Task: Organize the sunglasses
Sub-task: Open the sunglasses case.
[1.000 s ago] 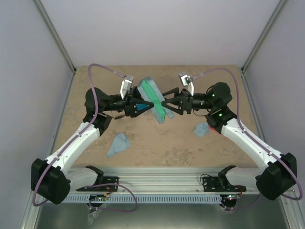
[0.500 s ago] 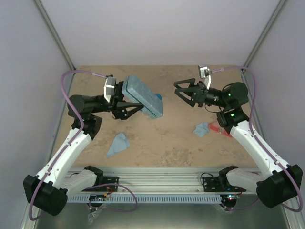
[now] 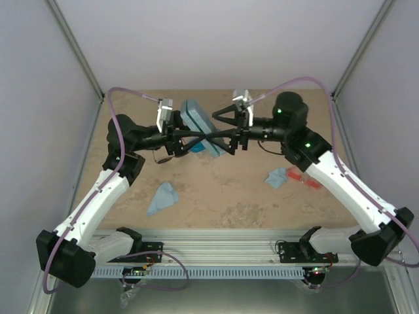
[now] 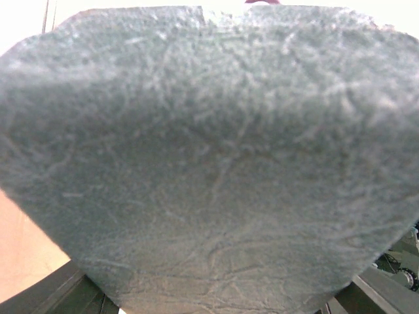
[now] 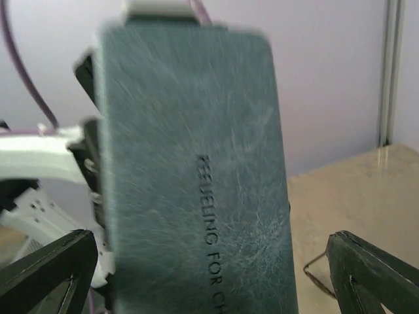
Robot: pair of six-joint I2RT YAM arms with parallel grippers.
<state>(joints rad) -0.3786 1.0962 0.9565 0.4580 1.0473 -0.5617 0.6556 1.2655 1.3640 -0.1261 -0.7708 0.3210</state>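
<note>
My left gripper [image 3: 196, 134] is shut on the grey-blue rectangular case [image 3: 196, 118] and holds it above the table's back middle. The case fills the left wrist view [image 4: 209, 163]. My right gripper [image 3: 221, 134] is open, its jaws spread wide on either side of the case's end, and the case with its embossed lettering fills the right wrist view [image 5: 190, 183]. The red-orange sunglasses [image 3: 305, 178] lie on the table at the right. A thin dark wire frame [image 5: 319, 273] of the other sunglasses shows on the table past the case.
A light blue cloth [image 3: 277, 176] lies beside the red-orange sunglasses. Another light blue cloth [image 3: 162, 197] lies front left. A bright blue thing [image 3: 196, 148] peeks out under the held case. Grey walls close in the tan table on three sides.
My left arm has swung the case back toward the middle. My right gripper has moved left, from apart to open around the case's end.
</note>
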